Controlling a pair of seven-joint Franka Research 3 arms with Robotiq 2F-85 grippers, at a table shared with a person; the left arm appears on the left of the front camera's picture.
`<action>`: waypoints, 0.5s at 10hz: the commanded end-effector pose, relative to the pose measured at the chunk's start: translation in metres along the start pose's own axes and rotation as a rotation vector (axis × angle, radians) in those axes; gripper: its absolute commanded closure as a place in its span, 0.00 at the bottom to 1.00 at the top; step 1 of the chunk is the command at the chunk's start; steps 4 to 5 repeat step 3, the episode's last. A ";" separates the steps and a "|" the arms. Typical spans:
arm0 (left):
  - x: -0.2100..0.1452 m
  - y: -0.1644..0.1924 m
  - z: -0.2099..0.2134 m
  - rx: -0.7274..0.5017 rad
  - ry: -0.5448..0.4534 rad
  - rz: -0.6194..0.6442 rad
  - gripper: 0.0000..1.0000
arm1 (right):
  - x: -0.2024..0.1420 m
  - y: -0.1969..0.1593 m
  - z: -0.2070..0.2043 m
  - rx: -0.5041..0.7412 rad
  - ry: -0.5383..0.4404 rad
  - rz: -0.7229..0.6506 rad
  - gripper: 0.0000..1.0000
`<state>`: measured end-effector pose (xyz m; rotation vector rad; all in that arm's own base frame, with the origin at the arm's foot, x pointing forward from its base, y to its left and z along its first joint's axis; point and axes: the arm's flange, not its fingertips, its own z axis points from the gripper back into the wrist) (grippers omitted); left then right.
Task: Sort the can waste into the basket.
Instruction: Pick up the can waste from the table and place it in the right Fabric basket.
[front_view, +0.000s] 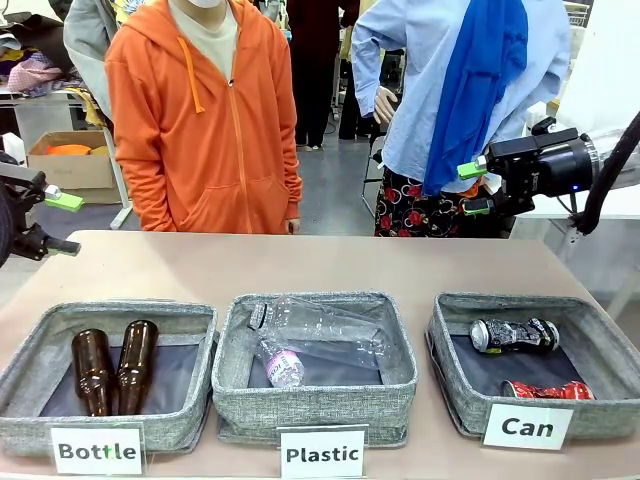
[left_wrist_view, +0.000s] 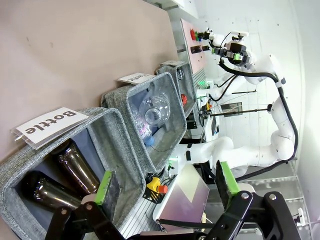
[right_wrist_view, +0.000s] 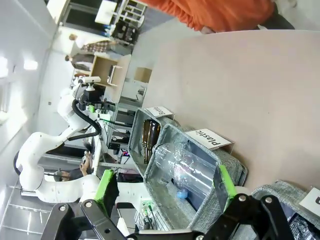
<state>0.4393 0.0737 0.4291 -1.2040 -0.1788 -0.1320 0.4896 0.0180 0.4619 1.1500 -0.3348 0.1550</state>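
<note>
A: What is the setting?

B: A light brown table (front_view: 330, 262) with three grey bins along the near edge, labelled "Bottle", "Plastic" and "Can". A person in an orange hoodie (front_view: 205, 110) stands at the far side. The room behind is cluttered, with a cardboard box (front_view: 70, 160) on the floor at the left.

A: Where are the cans?

B: Both lie in the basket (front_view: 600, 345), the right-hand bin. The black-and-silver can (front_view: 514, 334) lies on its side toward the back; the red can (front_view: 548, 390) lies at the front, just behind the "Can" label (front_view: 527, 427). They are close together but apart.

A: And the other bins?

B: Two brown bottles (front_view: 112, 365) in the left bin, clear plastic bottles (front_view: 320, 335) in the middle one.

A: How do the cans sit relative to the grippers?

B: The right gripper (front_view: 474, 188) hangs well above the basket and farther back, its fingers pointing toward picture left. The left gripper (front_view: 58, 222) is at the left edge, well apart from the cans.

A: Their state?

B: Both are spread wide with nothing between the green pads (right_wrist_view: 107, 186); the left wrist view shows the same for the left gripper.
</note>
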 end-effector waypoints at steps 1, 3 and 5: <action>-0.002 -0.002 0.001 0.010 0.005 -0.001 0.00 | 0.001 0.001 0.002 -0.008 0.007 0.006 0.00; -0.002 -0.002 0.001 0.010 0.005 -0.001 0.00 | 0.001 0.001 0.002 -0.008 0.007 0.006 0.00; -0.002 -0.002 0.001 0.010 0.005 -0.001 0.00 | 0.001 0.001 0.002 -0.008 0.007 0.006 0.00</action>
